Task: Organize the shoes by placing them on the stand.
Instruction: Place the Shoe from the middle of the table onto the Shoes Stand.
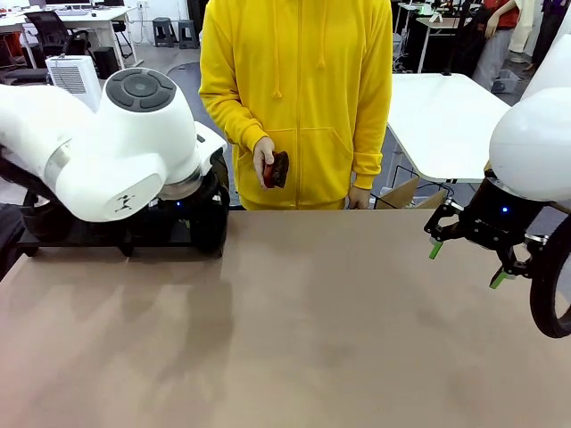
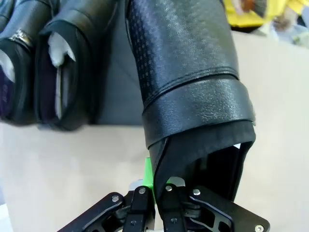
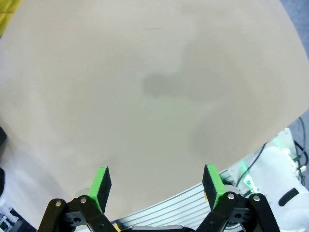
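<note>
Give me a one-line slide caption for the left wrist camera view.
Left end effector shut on the heel rim of a black leather shoe, beside three other shoes on the black stand.

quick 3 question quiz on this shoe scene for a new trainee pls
1. True or false: the left gripper is shut on the heel edge of a black shoe.
2. The right gripper is: A) open over bare table, B) shut on a brush, C) holding a shoe.
3. Besides the gripped shoe, how many shoes show on the stand in the left wrist view?

Key: 1 true; 2 A; 3 three, side by side.
</note>
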You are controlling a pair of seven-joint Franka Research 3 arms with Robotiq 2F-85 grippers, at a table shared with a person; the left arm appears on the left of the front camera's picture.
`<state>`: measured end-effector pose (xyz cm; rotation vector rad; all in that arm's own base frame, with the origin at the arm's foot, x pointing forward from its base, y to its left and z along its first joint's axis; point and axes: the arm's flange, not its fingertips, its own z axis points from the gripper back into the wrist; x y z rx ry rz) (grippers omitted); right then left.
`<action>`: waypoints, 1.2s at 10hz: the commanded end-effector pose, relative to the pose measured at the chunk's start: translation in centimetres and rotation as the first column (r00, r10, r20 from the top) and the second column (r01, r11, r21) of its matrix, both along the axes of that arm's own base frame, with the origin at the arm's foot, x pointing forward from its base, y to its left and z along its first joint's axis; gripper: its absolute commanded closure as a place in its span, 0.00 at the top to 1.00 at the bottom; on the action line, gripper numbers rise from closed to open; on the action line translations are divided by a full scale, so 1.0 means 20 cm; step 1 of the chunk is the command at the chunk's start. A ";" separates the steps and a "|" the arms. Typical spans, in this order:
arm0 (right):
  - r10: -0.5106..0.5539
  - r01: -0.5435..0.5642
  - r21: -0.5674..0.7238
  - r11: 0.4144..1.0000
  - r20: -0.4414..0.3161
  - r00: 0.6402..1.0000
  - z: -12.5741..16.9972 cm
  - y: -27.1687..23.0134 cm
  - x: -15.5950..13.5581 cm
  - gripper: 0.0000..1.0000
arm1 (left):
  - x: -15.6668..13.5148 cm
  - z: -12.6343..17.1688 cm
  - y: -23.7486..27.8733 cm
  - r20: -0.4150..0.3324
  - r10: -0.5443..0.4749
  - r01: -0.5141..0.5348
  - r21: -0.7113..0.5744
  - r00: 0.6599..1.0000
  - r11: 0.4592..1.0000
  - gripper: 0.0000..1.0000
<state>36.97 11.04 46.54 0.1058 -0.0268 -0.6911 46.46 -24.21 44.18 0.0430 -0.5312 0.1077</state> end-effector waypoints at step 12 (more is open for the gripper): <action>0.008 -0.008 -0.003 1.000 0.008 1.000 0.00 0.00 -0.01 1.00 | 0.36 -0.13 0.00 0.100 0.136 -0.146 0.098 0.986 0.984 0.04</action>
